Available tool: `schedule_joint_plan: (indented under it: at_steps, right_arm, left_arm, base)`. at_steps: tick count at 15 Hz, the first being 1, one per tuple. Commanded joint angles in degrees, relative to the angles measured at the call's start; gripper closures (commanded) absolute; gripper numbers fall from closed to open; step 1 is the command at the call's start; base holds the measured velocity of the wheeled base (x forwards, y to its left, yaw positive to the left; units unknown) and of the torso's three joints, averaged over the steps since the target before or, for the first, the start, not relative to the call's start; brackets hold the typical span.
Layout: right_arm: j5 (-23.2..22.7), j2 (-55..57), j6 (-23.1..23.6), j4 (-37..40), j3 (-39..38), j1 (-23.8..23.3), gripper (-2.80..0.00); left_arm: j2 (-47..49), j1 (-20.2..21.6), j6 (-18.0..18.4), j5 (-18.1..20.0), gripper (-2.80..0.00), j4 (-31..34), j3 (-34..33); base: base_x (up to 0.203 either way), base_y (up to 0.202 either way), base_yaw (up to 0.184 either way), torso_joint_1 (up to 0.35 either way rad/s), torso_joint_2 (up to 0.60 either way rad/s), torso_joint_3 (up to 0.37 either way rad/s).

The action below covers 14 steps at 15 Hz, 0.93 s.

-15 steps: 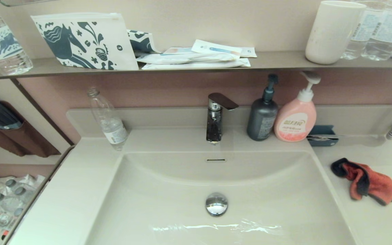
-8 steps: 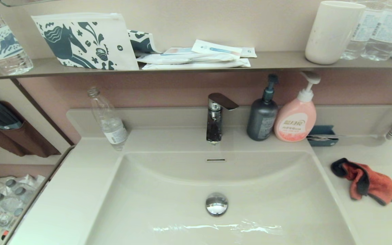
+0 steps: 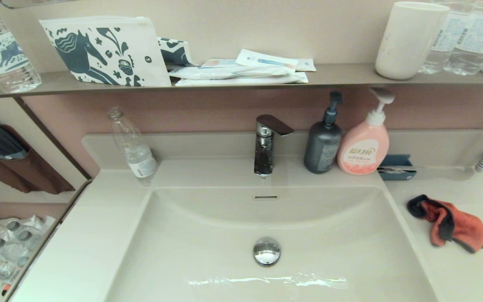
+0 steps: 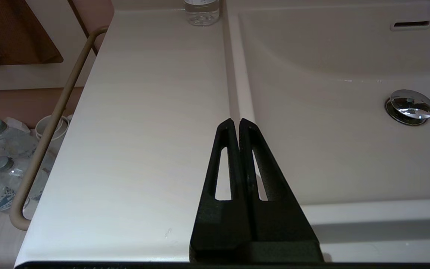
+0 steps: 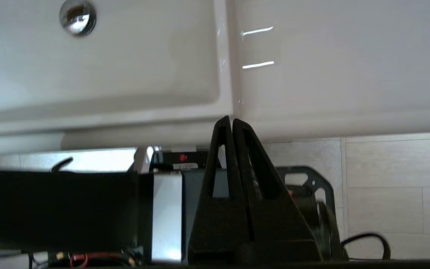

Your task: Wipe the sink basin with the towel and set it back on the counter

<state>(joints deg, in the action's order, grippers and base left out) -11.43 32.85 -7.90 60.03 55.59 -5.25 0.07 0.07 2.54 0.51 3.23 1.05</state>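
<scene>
Towel (image 3: pixel 449 222) crumpled on counter (image 3: pixel 468 272), right of basin (image 3: pixel 208 251), near blue holder (image 3: pixel 396 167). Left gripper (image 4: pixel 236 122) pressed together, empty, over the counter's left part by basin edge. Right gripper (image 5: pixel 231 120) pressed together, empty, low at the counter's front edge. Neither visible from head camera.

Left claw (image 4: pixel 236 123) closed over counter (image 4: pixel 144 112) beside sink basin (image 4: pixel 330 130).

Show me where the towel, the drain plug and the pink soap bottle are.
towel (image 3: pixel 455 224), head view, on its orange terry face.
drain plug (image 3: pixel 266 251), head view, on the chrome cap.
pink soap bottle (image 3: pixel 364 151), head view, on its label.
</scene>
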Motion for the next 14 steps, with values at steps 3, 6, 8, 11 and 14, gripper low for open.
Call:
schedule_joint_plan:
  at_steps: [3, 6, 8, 11, 14]
  right_arm:
    - [0.0, -12.6, -0.1, 4.7, -1.0, 2.6, 0.00]
    - [0.4, -19.6, 0.1, 4.9, -2.3, 2.9, 0.00]
    - [1.2, -22.6, 0.2, 4.8, -3.7, 4.3, 0.00]
    - [2.0, -26.7, 1.1, 1.7, -9.0, 5.3, 0.00]
    - [5.1, -30.8, 1.1, -12.7, -19.9, 5.3, 0.00]
  left_arm:
    - [0.0, 0.0, 0.0, 0.0, 0.00, 0.0, 0.0]
    - [0.0, 0.0, 0.0, 0.0, 0.00, 0.0, 0.0]
    - [0.0, 0.0, 0.0, 0.0, 0.00, 0.0, 0.0]
    - [0.0, 0.0, 0.0, 0.0, 0.00, 0.0, -0.1]
    - [0.0, 0.0, 0.0, 0.0, 0.00, 0.0, 0.0]
  base:
    - [0.000, 0.000, 0.000, 0.000, 0.00, 0.000]
    - [0.000, 0.000, 0.000, 0.000, 0.00, 0.000]
    - [0.000, 0.000, 0.000, 0.000, 0.00, 0.000]
    - [0.000, 0.000, 0.000, 0.000, 0.00, 0.000]
    - [0.000, 0.000, 0.000, 0.000, 0.00, 0.000]
